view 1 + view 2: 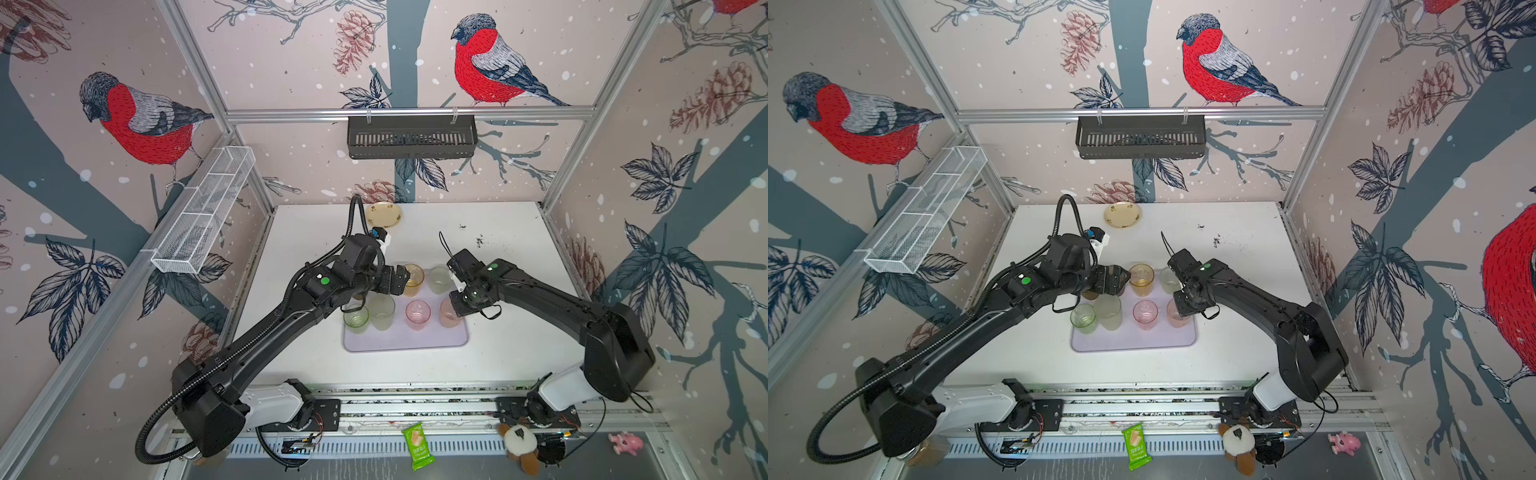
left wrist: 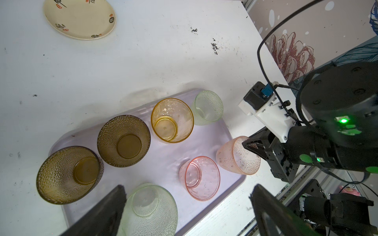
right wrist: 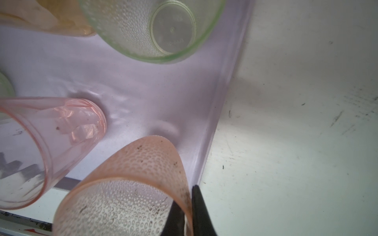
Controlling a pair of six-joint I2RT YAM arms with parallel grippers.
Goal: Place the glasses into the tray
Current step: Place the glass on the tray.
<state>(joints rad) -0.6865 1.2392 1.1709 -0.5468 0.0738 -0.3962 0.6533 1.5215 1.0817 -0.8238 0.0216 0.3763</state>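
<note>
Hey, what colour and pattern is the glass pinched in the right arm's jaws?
Peach-pink glass, dimpled all over; right wrist view shows it best.

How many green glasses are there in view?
3, all on the tray: a clear glass at its near left corner, a taller frosted glass beside it, a pale glass at the far right corner. None seems hidden.

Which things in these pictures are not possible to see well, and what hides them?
- Brown glasses: in both top views nearly all covered by the left arm.
- Peach glass, pinched by the right gripper: its own wall hides in the right wrist view whether its base touches the tray.
- Tall green glass: cut off by the edge of the left wrist view.
- Plate: its marks are too small in both top views.
</note>
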